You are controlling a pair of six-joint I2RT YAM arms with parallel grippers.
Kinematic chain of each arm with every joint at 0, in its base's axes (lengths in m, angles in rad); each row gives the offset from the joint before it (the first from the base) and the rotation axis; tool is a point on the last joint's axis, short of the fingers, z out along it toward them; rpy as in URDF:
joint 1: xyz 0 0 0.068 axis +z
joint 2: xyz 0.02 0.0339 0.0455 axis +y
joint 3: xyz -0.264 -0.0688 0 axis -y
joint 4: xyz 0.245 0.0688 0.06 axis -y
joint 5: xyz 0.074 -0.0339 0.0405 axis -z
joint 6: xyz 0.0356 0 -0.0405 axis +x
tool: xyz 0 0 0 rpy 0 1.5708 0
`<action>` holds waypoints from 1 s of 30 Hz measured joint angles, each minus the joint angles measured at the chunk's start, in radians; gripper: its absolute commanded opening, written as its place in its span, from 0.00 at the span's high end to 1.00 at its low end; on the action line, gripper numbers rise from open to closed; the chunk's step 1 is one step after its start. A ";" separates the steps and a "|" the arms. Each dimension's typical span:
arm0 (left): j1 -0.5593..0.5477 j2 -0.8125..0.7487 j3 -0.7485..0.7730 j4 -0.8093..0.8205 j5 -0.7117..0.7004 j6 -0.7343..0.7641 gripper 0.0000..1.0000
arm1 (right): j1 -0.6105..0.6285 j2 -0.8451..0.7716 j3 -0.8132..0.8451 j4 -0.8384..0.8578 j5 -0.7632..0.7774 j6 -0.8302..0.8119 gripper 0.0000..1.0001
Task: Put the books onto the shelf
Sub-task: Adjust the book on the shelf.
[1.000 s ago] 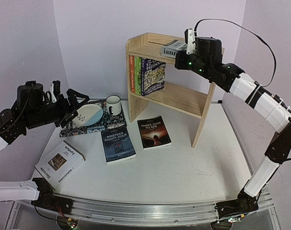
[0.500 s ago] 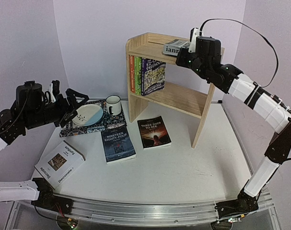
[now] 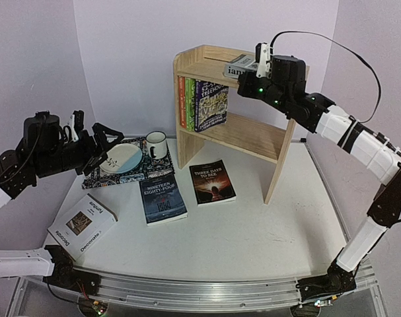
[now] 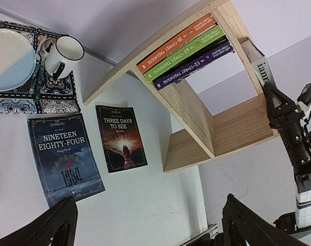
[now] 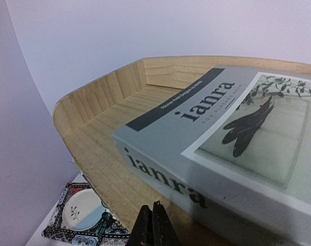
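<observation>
The pine shelf stands at the back. The grey "ianra" book lies flat on its top tier. My right gripper is shut and empty, its tips just in front of that book's spine. Three Treehouse paperbacks stand upright at the lower tier's left end. "Nineteen Eighty-Four" and "Three Days to See" lie flat on the table. White "Decorate" lies near left. My left gripper hovers open and empty at the far left.
A patterned placemat carries a plate and a white mug, left of the shelf and right beside my left gripper. The shelf's side panel reaches toward the table's right half.
My right wrist drew back to the right, then came forward and left along the top tier's front edge. The grey book stays in about the same place. The left arm is still.
</observation>
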 measured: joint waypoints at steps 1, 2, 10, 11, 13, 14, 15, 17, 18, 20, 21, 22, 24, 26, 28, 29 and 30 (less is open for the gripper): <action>0.000 0.002 0.000 0.000 0.001 0.001 0.00 | 0.000 -0.006 -0.007 -0.001 -0.015 0.005 1.00; 0.000 0.002 0.000 0.000 0.001 0.002 0.00 | 0.000 -0.014 -0.016 -0.001 -0.041 0.007 1.00; 0.000 0.002 -0.009 0.006 0.002 0.002 0.00 | -0.004 -0.067 -0.039 -0.033 -0.416 -0.042 1.00; 0.000 0.001 -0.016 0.008 0.002 0.002 0.00 | -0.004 -0.071 -0.039 -0.044 -0.471 -0.055 1.00; 0.000 0.000 -0.029 0.008 0.001 0.002 0.00 | 0.000 -0.075 -0.040 -0.063 -0.581 -0.086 1.00; 0.000 0.001 -0.035 0.007 0.000 0.002 0.00 | 0.004 -0.077 -0.044 -0.069 -0.633 -0.102 0.99; 0.000 0.005 -0.040 0.007 -0.001 0.002 0.00 | 0.012 -0.083 -0.055 -0.074 -0.679 -0.124 0.98; 0.000 0.016 -0.048 0.007 -0.006 0.002 0.00 | 0.046 -0.101 -0.095 -0.089 -0.730 -0.173 0.94; 0.000 0.024 -0.052 0.006 -0.010 0.002 0.00 | 0.069 -0.110 -0.117 -0.093 -0.744 -0.195 0.93; 0.000 0.041 -0.064 0.006 -0.024 0.002 0.00 | 0.119 -0.122 -0.160 -0.102 -0.768 -0.233 0.93; 0.000 0.050 -0.073 0.006 -0.036 0.001 0.00 | 0.141 -0.123 -0.180 -0.104 -0.779 -0.246 0.93; 0.000 0.061 -0.085 0.000 -0.055 -0.003 0.00 | 0.162 -0.124 -0.203 -0.105 -0.791 -0.256 0.92; 0.000 0.072 -0.101 -0.016 -0.080 -0.012 0.00 | 0.185 -0.124 -0.252 -0.108 -0.805 -0.265 0.88; 0.000 0.078 -0.123 -0.040 -0.116 -0.042 0.00 | 0.188 -0.119 -0.300 -0.104 -0.812 -0.258 0.83; 0.000 0.077 -0.149 -0.063 -0.152 -0.080 0.01 | 0.188 -0.105 -0.346 -0.094 -0.817 -0.244 0.74; 0.000 0.076 -0.162 -0.073 -0.167 -0.097 0.00 | 0.188 -0.097 -0.368 -0.087 -0.819 -0.236 0.65; 0.000 0.074 -0.177 -0.082 -0.180 -0.116 0.00 | 0.188 -0.084 -0.389 -0.080 -0.823 -0.226 0.54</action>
